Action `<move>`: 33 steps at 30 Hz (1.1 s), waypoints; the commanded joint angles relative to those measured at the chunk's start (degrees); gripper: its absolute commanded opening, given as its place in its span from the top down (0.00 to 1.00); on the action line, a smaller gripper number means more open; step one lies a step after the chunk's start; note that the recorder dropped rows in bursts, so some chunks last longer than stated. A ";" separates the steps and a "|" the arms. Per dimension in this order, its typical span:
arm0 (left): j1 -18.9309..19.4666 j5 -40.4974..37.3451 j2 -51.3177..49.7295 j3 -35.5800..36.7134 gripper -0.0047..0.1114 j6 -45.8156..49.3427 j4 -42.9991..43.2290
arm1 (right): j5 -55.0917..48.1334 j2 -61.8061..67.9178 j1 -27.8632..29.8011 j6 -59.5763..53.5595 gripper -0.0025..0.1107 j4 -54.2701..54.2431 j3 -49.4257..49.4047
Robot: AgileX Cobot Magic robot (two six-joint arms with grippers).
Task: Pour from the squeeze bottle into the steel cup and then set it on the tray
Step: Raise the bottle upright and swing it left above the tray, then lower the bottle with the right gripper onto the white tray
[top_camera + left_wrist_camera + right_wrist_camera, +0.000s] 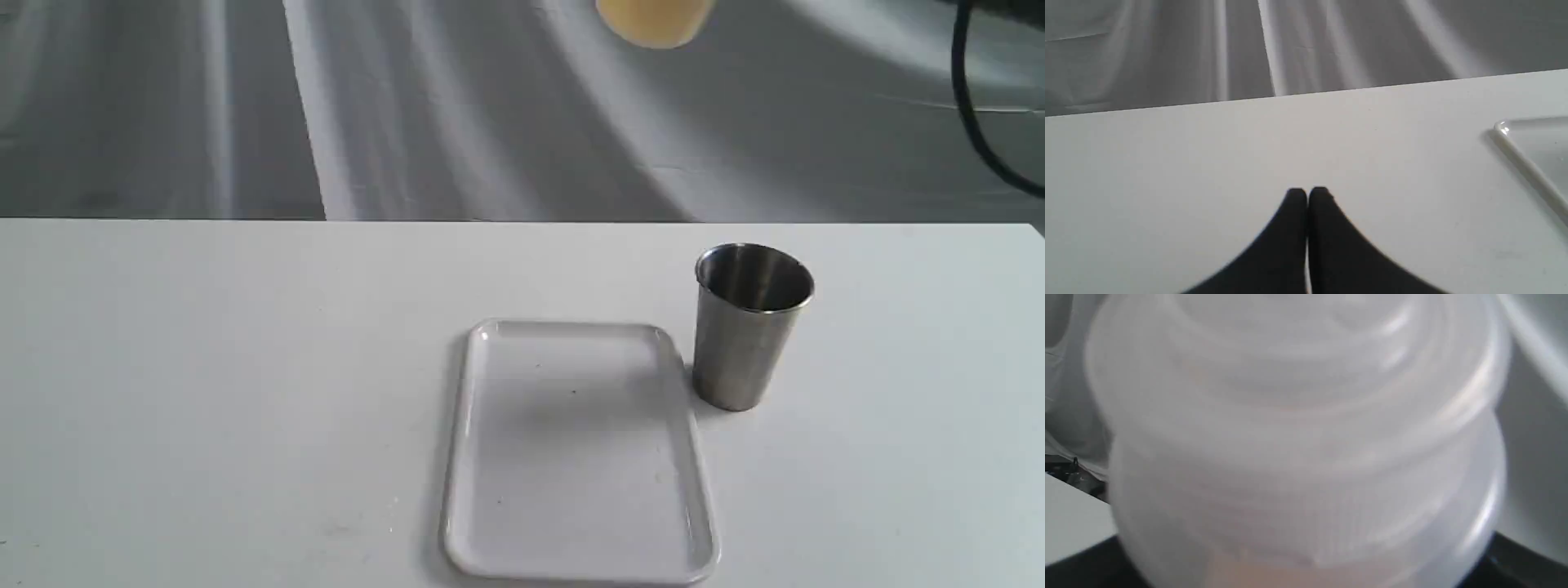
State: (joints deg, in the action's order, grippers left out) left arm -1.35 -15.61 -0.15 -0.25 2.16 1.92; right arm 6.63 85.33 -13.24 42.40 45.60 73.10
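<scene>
A wide white bench (204, 367) is stretching out in front of me. A flat white rectangular plastic tray (459, 457) with a low rim is lying near its front edge, about midway along. A translucent white plastic squeeze bottle (655, 20) with amber liquid inside is hanging in the air well above the bench, right of the middle. The right gripper (1306, 575) is clamping it, black jaws pressing on either side of the body. A small brushed stainless-steel cup (747, 343) is standing upright just beside the tray's far right corner. The left gripper (1307, 194) is hovering over bare bench left of the tray, fingertips closed together, holding nothing
</scene>
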 commanded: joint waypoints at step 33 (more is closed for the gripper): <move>0.09 0.39 0.15 0.25 0.96 -0.26 -0.04 | 4.91 3.05 -3.51 -21.38 0.90 -22.24 -11.91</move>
State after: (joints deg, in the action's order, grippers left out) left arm -1.35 -15.61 -0.15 -0.25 2.16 1.92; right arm 8.45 89.09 -16.67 22.00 24.05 61.76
